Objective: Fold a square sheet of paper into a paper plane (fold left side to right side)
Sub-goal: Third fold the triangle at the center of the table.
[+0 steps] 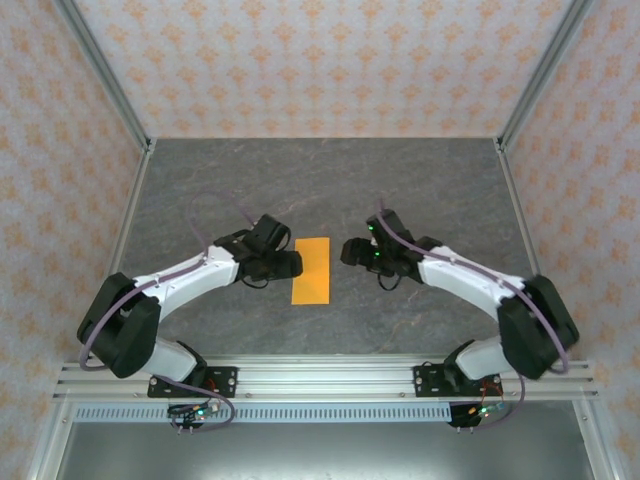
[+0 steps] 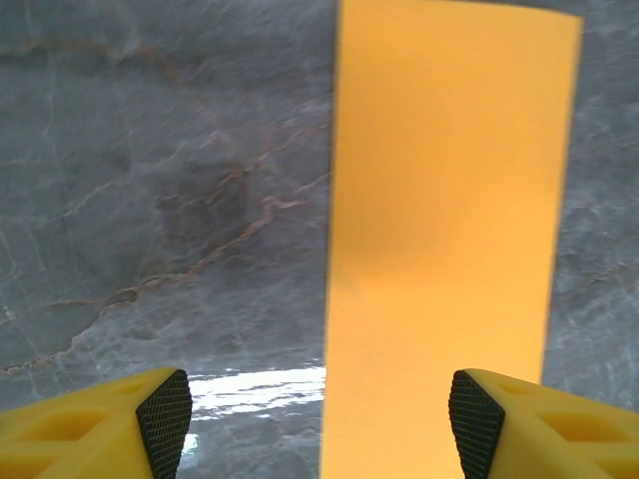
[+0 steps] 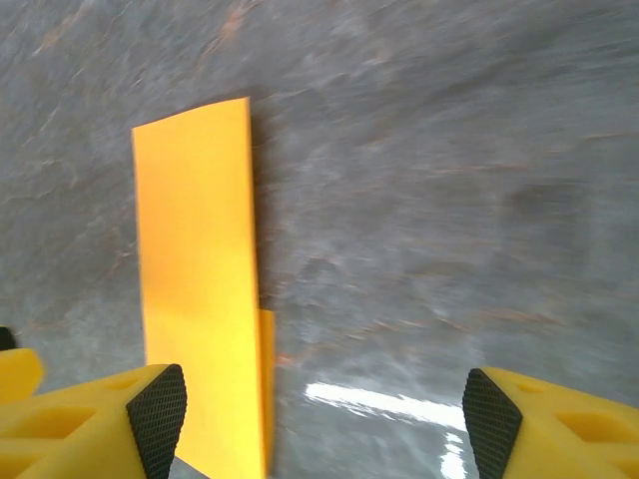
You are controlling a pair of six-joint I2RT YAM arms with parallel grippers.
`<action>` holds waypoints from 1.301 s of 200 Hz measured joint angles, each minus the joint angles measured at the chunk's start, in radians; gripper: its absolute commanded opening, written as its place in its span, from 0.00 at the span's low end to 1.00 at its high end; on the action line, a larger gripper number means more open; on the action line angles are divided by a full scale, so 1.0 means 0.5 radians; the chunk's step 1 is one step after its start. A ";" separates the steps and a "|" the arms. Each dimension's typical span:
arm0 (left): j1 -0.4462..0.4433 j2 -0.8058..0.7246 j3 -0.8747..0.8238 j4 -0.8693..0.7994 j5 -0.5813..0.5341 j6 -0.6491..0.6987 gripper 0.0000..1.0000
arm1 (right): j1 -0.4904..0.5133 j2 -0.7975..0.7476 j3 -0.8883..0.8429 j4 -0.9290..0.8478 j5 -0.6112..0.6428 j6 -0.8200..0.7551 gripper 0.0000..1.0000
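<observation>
Folded orange paper point(image 1: 311, 270) lies flat, long axis running front to back, between two spread, empty claws; left claw point(image 1: 293, 264) nearer than right claw point(image 1: 347, 250).

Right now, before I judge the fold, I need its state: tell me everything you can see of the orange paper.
The square sheet of paper is bright orange, thin and plain, folded into a narrow rectangle lying flat on the grey marbled table. In the right wrist view a sliver of lower layer peeks past one long edge, so the halves look slightly misaligned. The left gripper and right gripper, both open, flank it without holding it.
</observation>
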State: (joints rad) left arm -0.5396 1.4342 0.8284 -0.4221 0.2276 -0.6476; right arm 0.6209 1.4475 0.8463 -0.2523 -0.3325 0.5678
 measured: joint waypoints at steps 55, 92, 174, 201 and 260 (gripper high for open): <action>0.125 -0.020 -0.160 0.352 0.349 -0.054 0.73 | 0.053 0.638 0.368 0.428 -0.229 0.091 0.73; 0.126 -0.017 -0.163 0.446 0.432 -0.069 0.73 | 0.053 0.858 0.562 0.467 -0.243 0.089 0.72; 0.126 0.161 -0.163 0.501 0.490 -0.090 0.73 | 0.053 0.977 0.638 0.371 -0.212 0.008 0.71; 0.126 0.220 -0.161 0.517 0.529 -0.121 0.73 | 0.053 0.978 0.638 0.368 -0.208 -0.018 0.70; 0.136 0.311 -0.143 0.563 0.607 -0.144 0.69 | 0.053 0.978 0.638 0.357 -0.204 -0.047 0.67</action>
State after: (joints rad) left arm -0.4717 1.5898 0.7570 -0.1406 0.5308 -0.7197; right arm 0.6476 1.9366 1.1652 -0.0738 -0.4347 0.5442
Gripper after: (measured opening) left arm 0.695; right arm 0.671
